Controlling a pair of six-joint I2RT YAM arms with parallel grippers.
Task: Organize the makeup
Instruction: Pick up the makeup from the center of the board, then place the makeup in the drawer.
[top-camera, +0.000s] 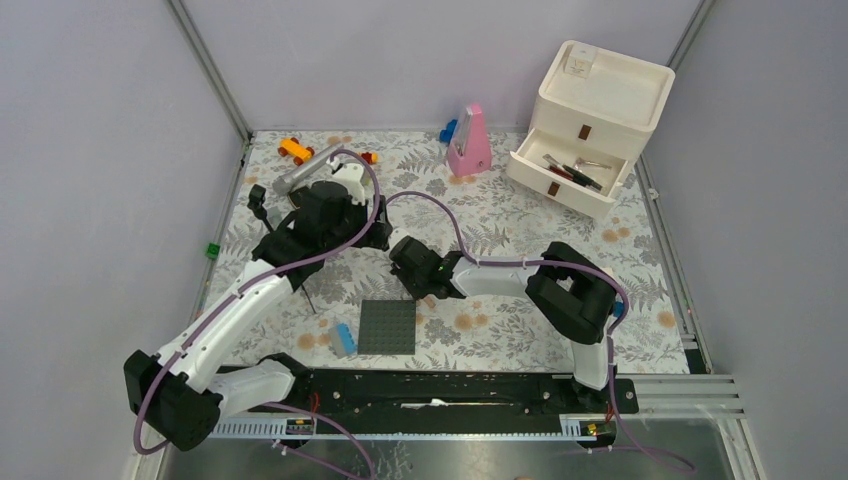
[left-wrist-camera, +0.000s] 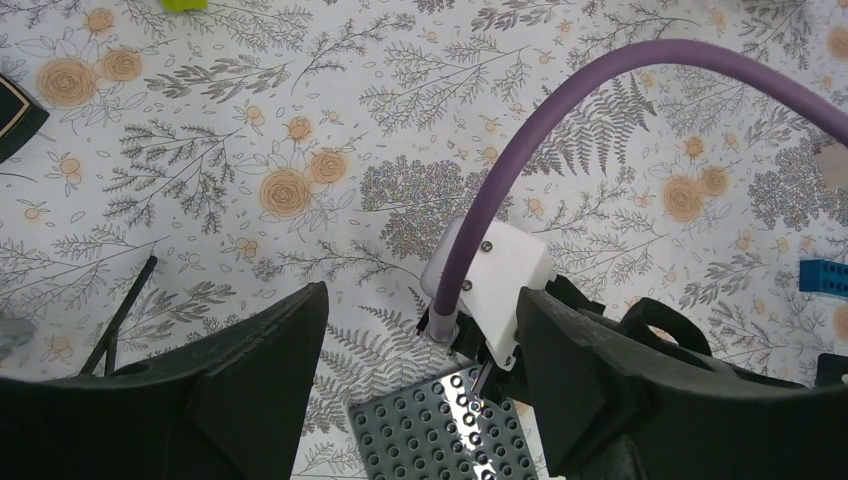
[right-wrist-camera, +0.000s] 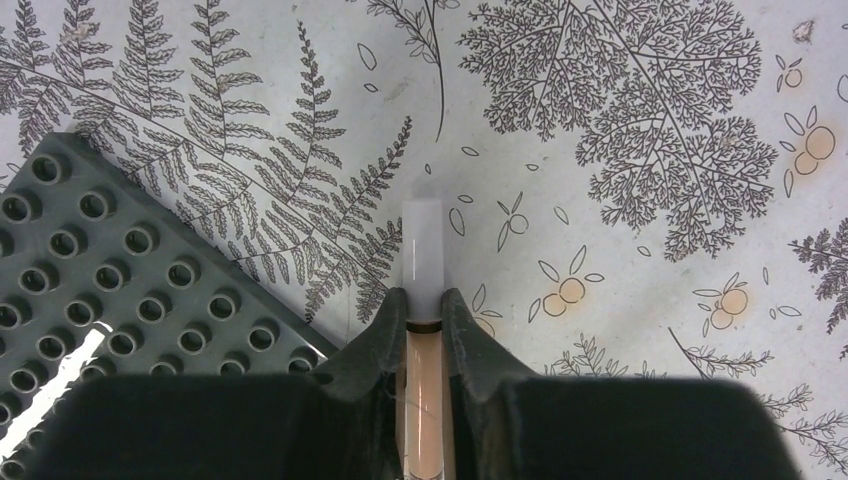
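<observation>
The fingers of the right gripper (right-wrist-camera: 424, 312) are closed tight on a pale pink stick (right-wrist-camera: 422, 250). The stick is pinched at the seam where its peach body meets its whitish cap, and the cap juts out past the fingertips. The stick is held low over the flowered table (right-wrist-camera: 640, 200), just beside the corner of the grey studded plate (right-wrist-camera: 110, 270).

The fingers of the left gripper (left-wrist-camera: 420, 295) are spread wide, and nothing is held between them. Through the gap, the white wrist housing of the right arm (left-wrist-camera: 497, 272) and its purple cable (left-wrist-camera: 600, 75) are seen, with the plate's edge below. A thin black brush (left-wrist-camera: 125, 315) lies on the table off to one side of this gripper.

In the top view, a blue brick (top-camera: 345, 338) is found just beside the plate. At the far right corner a white drawer box (top-camera: 605, 95) is set, with its lower drawer (top-camera: 530, 165) pulled open. Several dark brushes and sticks (top-camera: 572, 172) are seen inside that drawer, well apart from both grippers.
</observation>
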